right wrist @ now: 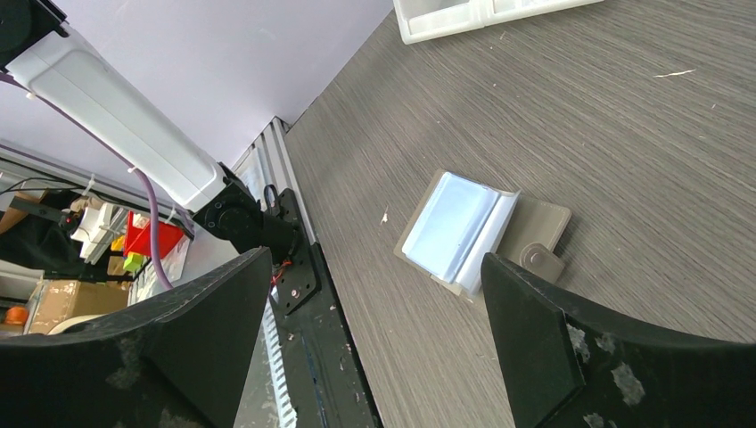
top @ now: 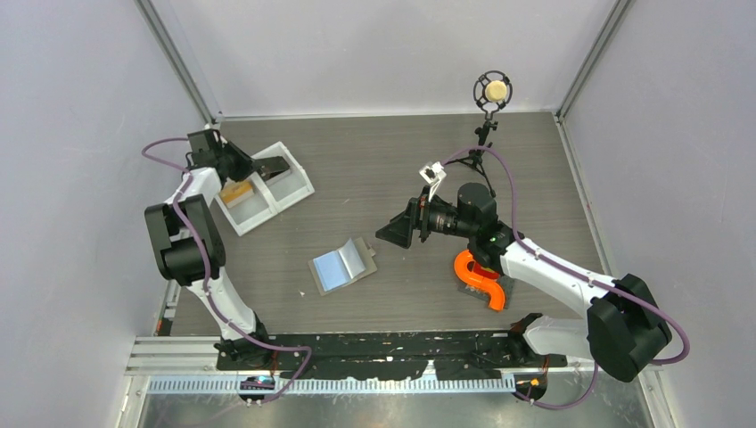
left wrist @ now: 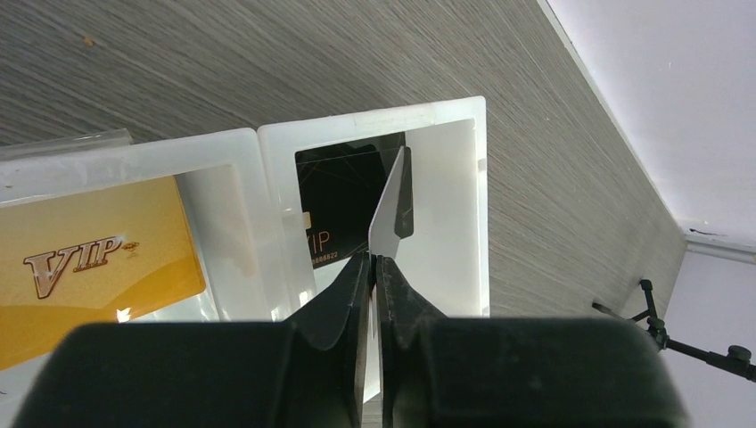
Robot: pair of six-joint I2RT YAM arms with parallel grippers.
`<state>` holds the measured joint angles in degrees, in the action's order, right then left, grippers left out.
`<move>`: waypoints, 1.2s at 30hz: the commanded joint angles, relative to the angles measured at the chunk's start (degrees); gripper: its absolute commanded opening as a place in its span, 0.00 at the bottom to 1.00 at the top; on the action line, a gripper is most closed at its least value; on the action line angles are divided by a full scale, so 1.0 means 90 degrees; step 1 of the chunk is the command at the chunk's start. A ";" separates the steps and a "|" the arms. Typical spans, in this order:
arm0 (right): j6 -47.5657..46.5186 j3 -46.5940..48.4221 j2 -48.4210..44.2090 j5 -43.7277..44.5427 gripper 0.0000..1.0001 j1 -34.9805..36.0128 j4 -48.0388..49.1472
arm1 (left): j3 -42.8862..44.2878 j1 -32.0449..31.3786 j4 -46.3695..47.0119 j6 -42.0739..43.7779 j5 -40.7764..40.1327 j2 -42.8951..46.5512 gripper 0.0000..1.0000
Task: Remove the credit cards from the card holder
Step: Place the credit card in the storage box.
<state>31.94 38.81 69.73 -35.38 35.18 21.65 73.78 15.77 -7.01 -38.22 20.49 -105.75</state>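
The card holder [top: 343, 265] lies open on the table, light blue panel up; it also shows in the right wrist view [right wrist: 481, 234]. An orange VIP card [left wrist: 89, 259] lies in the left compartment of a white tray [left wrist: 464, 111], also seen from above [top: 236, 192]. A black VIP card [left wrist: 339, 201] lies in the right compartment. My left gripper [left wrist: 374, 260] is shut on a thin card [left wrist: 390, 214] seen edge-on, pale on one side and dark on the other, over that right compartment. My right gripper [top: 397, 230] is open and empty, above the table right of the card holder.
The white two-compartment tray [top: 299, 183] sits at the back left near the wall. A microphone on a stand [top: 492, 92] stands at the back right. An orange curved object [top: 481, 278] lies under the right arm. Walls close in on three sides.
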 commanded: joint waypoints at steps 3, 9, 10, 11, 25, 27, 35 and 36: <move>-0.0068 0.0264 -0.0106 0.0073 0.95 -0.0003 0.0163 | 0.0316 0.0045 0.0059 0.0209 -0.0216 -0.0167 0.11; -0.0062 0.0256 -0.0147 0.0082 0.96 -0.0002 0.0155 | 0.0458 0.0044 -0.0090 0.0225 -0.0272 -0.0270 0.12; -0.0062 0.0258 -0.0150 0.0082 0.95 -0.0002 0.0154 | 0.0464 0.0046 -0.0087 0.0215 -0.0282 -0.0276 0.13; -0.0060 0.0263 -0.0145 0.0083 0.96 -0.0002 0.0153 | 0.0473 0.0045 -0.0090 0.0205 -0.0288 -0.0280 0.13; -0.0063 0.0353 -0.0114 0.0059 0.95 -0.0003 0.0061 | 0.0821 0.0045 -0.0319 0.0224 -0.0362 -0.0314 0.28; -0.0079 0.0361 -0.0139 0.0130 0.95 -0.0003 -0.0039 | 0.0866 0.0044 -0.0355 0.0228 -0.0363 -0.0302 0.29; -0.0267 0.0530 -0.0288 0.0680 0.95 -0.0002 -0.0722 | 0.0943 0.0020 -0.0743 0.0069 0.0065 0.0218 0.43; -0.0358 0.0550 -0.0312 0.0774 0.95 -0.0002 -0.0812 | 0.0872 0.0004 -0.0798 0.0058 0.0151 0.0369 0.49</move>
<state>31.33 40.47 69.63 -32.18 35.18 17.39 80.36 15.77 -12.12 -37.12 18.59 -108.44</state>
